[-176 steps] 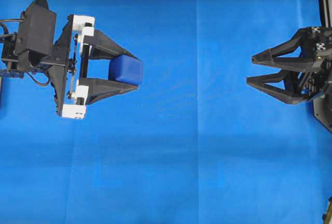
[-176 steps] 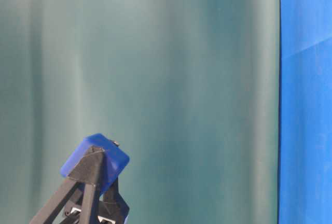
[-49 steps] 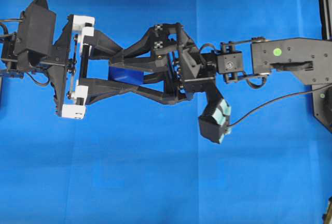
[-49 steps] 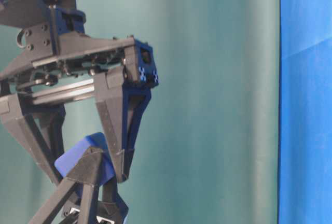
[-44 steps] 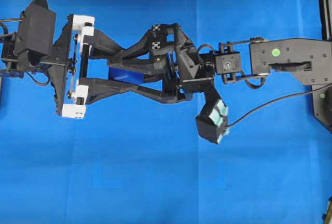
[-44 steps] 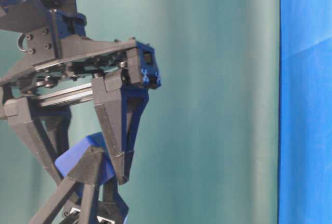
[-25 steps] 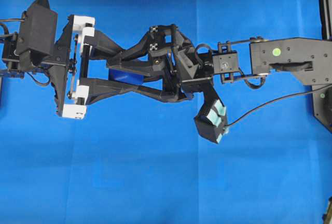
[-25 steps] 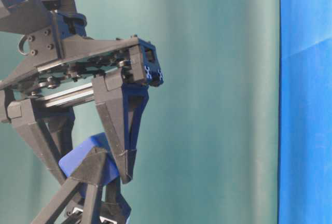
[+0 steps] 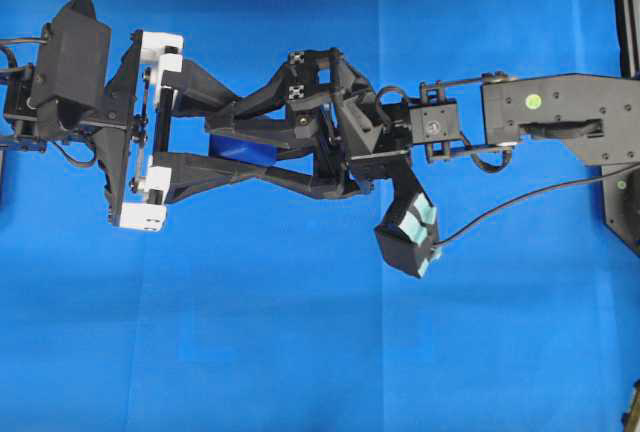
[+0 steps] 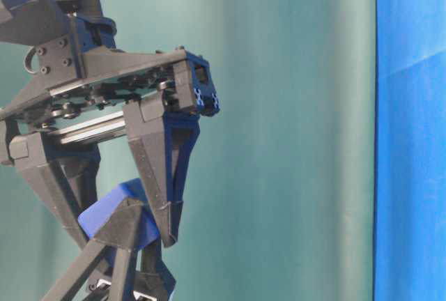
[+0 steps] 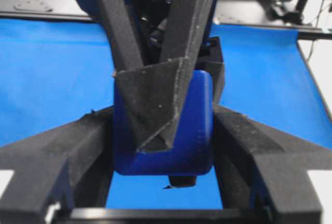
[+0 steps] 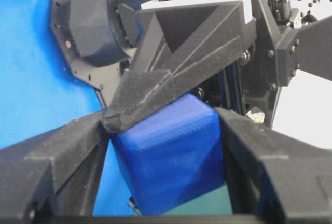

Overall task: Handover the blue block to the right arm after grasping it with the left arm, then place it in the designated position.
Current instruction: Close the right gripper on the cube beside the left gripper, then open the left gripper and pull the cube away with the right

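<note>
Your left tool point(image 9: 235, 147) is clenched on the blue block point(image 9: 238, 147), with its two black fingers point(image 11: 57, 156) pressed against the block's opposite sides in the left wrist view. Your right tool point(image 9: 232, 144) has its own pair of fingers point(image 12: 57, 151) closed onto the same block from the other direction, crossing the left pair; in the right wrist view they sit tight against the block's left and right faces, so both tools grip it at once.

The block hangs in the air left of centre in the overhead view, mostly hidden by the interlocked fingers. In the table-level view it shows at the lower left point(image 10: 115, 210), tilted, with the left tool's fingers reaching up to it from below and the right tool's coming down from above.

The left arm point(image 9: 70, 72) lies level at the left edge of the overhead view, its white blocks point(image 9: 160, 47) facing the centre. The right arm point(image 9: 560, 117) stretches in from the right edge across the middle, wrist rolled so its camera housing point(image 9: 408, 234) juts toward the bottom of the frame. Blue cloth point(image 9: 300, 352) covers the table beneath.
</note>
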Tool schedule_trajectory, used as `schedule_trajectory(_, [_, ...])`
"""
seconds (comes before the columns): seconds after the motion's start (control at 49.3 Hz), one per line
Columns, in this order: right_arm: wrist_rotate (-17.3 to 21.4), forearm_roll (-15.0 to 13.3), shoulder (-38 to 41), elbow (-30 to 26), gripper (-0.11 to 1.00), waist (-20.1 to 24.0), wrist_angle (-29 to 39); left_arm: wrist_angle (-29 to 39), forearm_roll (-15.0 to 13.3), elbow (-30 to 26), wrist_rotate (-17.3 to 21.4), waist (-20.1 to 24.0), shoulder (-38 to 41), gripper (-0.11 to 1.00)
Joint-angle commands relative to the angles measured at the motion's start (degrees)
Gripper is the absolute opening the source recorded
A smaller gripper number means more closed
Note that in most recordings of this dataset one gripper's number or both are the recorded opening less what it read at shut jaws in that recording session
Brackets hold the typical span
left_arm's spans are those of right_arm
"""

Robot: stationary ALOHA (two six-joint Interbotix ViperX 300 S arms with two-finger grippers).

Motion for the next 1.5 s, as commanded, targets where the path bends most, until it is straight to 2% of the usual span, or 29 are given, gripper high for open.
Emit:
schedule_trajectory(0.0, [0.26,0.35,-0.79,-1.05,0.49,-0.18,0.00,-1.58,0.18,-1.05,0.44,-0.35,-0.97,0.46])
schedule_trajectory(0.203, [0.26,0.35,-0.79,-1.05,0.49,0.09,0.00,-2.02,0.18,-1.05,-0.09,-0.53,-0.88,0.49])
schedule_trajectory(0.325, [0.26,0.35,-0.79,-1.05,0.49,0.35,0.00,-2.55,0.18,-0.97,-0.09,-0.88,-0.97,0.81])
schedule_trajectory(0.365, [0.26,0.35,-0.79,-1.05,0.49,0.35,0.09,-2.64,0.18,-0.97,0.00,-0.97,-0.97,0.88])
schedule_trajectory(0.426, [0.26,0.35,-0.79,-0.97,0.48,0.35,0.00,-2.64,0.18,-0.88,-0.09,-0.97,-1.05,0.93])
schedule_trajectory(0.933, [0.35,0.44,-3.25,0.70,0.46,0.62,0.53,-2.11,0.18,-0.44,-0.18,-1.14,-1.58,0.93])
schedule_trajectory(1.481, [0.35,0.44,-19.60,14.06,0.39,1.41,1.76,-2.02,0.18,0.62,-0.18,-1.14,-3.16,0.93])
